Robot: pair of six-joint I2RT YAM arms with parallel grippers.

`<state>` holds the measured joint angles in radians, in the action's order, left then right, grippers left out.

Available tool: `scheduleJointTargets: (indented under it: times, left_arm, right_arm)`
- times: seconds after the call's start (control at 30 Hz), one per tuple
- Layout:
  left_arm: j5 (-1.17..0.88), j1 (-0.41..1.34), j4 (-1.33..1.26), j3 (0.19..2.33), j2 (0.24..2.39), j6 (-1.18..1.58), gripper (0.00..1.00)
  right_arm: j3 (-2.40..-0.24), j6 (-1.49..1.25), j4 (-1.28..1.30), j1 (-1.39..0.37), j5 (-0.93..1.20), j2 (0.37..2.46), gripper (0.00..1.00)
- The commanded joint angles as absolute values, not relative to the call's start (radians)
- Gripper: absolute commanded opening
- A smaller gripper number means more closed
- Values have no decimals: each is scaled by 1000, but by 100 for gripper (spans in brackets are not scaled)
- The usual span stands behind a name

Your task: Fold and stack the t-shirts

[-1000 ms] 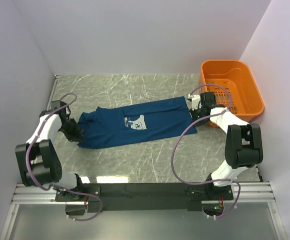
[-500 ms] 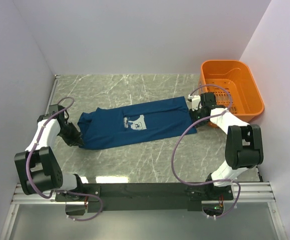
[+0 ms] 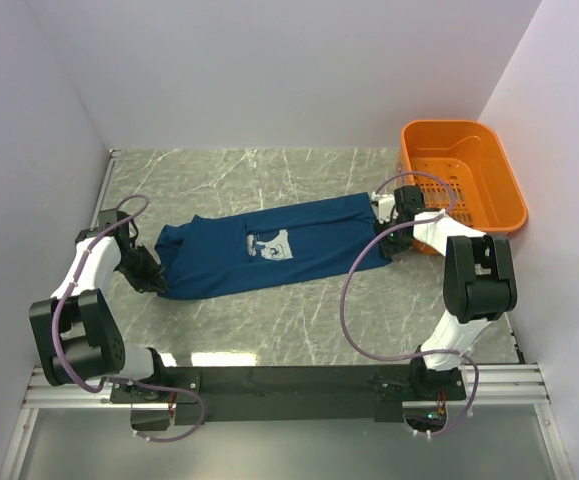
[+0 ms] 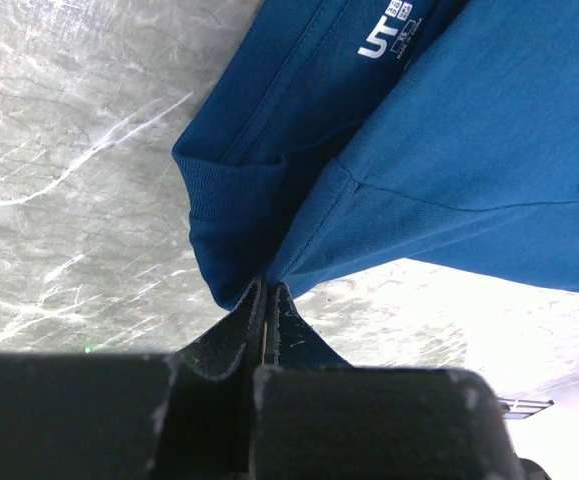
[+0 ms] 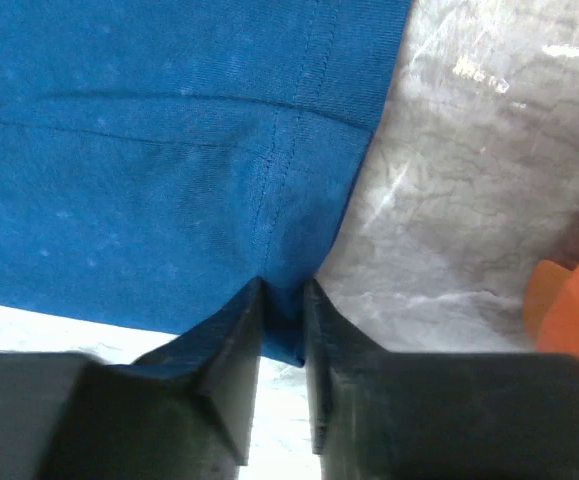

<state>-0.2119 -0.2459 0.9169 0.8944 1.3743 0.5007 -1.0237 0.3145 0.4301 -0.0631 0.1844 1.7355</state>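
Pale walls are closing in a grey marble-patterned table (image 3: 269, 320) on three sides. An orange basket (image 3: 464, 180) is sitting at the far right corner of the table, against the right wall.

The t-shirt (image 3: 269, 245), dark teal-blue, is lying flat on the table as one long band, running from the left side to the right and slanting slightly away toward its right end. The pale grey print with the dark figure is facing up near the middle of the band. In the left wrist view the ribbed neck opening and a white size mark inside it are showing, so the collar end is lying to the left. The right end is stopping just short of the basket.

The left gripper (image 4: 267, 292) is reaching in low from the left. Its jaws are pressed almost together, and a folded corner of cloth at the shirt's near left edge is running down between the tips; the cloth is pulling to a point there.

The right gripper (image 5: 284, 290) is reaching across in front of the basket. Its jaws are standing narrowly apart and closing on the stitched hem edge at the shirt's right end. Bare table is showing just right of the hem, with an orange corner of the basket beyond.
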Motion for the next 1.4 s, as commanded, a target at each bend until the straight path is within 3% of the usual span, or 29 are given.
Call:
scheduleJointTargets:
  times: [0.0,0.17,0.27,0.93,1.2,1.3,1.33,1.37]
  left_arm:
    - [-198,-250,905,902,1374,500,1]
    - [-172,-253,905,896,1365,511,1]
    - [-141,-253,913,890,1356,529,1]
    - [-95,-258,919,802,1319,609,1]
    - [-121,-256,911,792,1341,598,4]
    - [-120,-256,916,793,1333,601,13]
    - [-118,-258,923,798,1327,603,23]
    - [-111,-256,930,801,1321,604,28]
  right_arm:
    - [-1048,308,400,-69,183,1747,22]
    - [-1017,324,388,-66,173,1681,4]
    - [-1002,330,387,-61,173,1646,1]
    - [-897,445,471,-28,209,1560,3]
    - [-870,446,476,-25,212,1540,18]
    - [-868,456,485,-20,203,1514,30]
    - [-868,462,488,-20,202,1502,36]
    - [-868,466,492,-18,202,1496,38]
